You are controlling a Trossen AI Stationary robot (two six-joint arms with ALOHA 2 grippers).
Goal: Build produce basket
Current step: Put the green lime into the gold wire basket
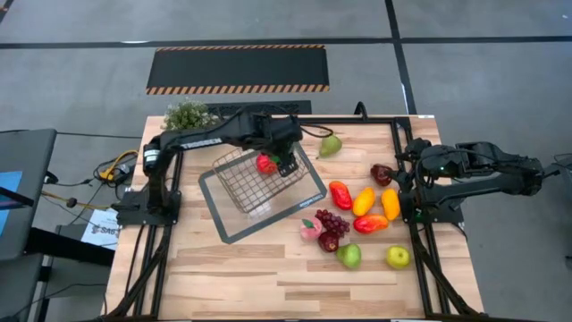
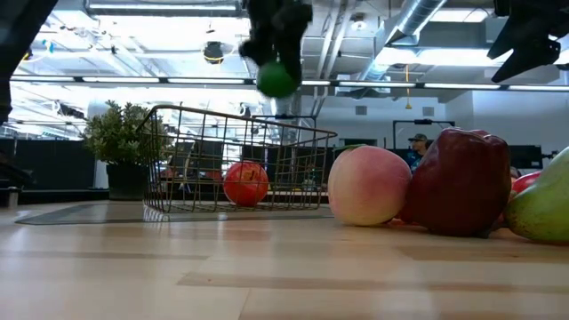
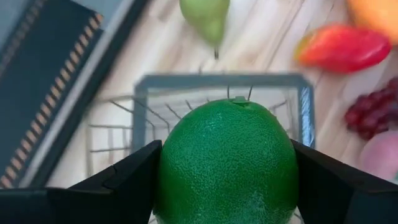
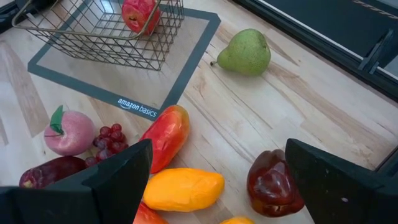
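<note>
The wire-mesh basket (image 1: 239, 186) stands on its flat grey tray (image 1: 225, 225) at the table's middle left, with a red apple (image 1: 265, 164) inside. My left gripper (image 1: 286, 165) hangs over the basket's far right corner, shut on a round green fruit (image 3: 227, 155), which the low view shows above the rim (image 2: 276, 78). A green pear (image 1: 331, 145) lies beyond the basket. More produce lies right of the tray: grapes (image 1: 332, 220), a peach (image 1: 310, 229), red, orange and yellow pieces. My right gripper (image 4: 217, 152) waits open at the table's right edge. My left gripper pinches the green fruit by its two opposite sides (image 3: 166, 171), one finger (image 3: 124, 183) on each. The fingers come steeply down from above. The fruit is lifted clear, above the basket's rim, its stem end turned away from the wrist.
A bushy potted plant (image 1: 186, 114) stands at the far left corner. A dark red pepper (image 1: 382, 173) lies close to my right arm. Two green fruits (image 1: 349, 256) (image 1: 398, 257) lie near the right front. Bare wood spans the near part of the table (image 1: 268, 286).
</note>
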